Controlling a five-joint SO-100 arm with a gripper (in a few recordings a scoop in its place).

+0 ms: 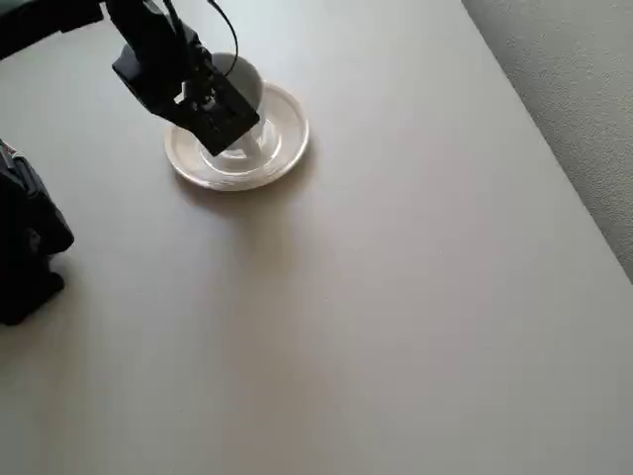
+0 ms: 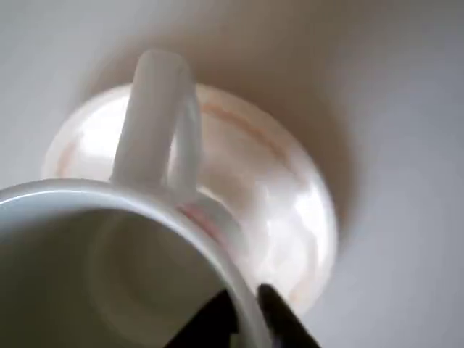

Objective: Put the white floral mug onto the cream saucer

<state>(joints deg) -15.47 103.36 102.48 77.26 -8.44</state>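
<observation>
Matte black arm [image 1: 59, 25] — blocky black gripper [image 1: 223, 124], thin black cable looping above it.

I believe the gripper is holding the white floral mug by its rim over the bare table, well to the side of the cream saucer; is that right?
Not quite. The gripper does pinch the white floral mug at its rim, one finger inside and one outside, but the mug is over the cream saucer, not off to its side over the bare table. The overhead view shows this, and the wrist view agrees.

mug [image 1: 242, 81] over saucer [image 1: 282, 139], table's [image 1: 396, 297] upper left
</observation>
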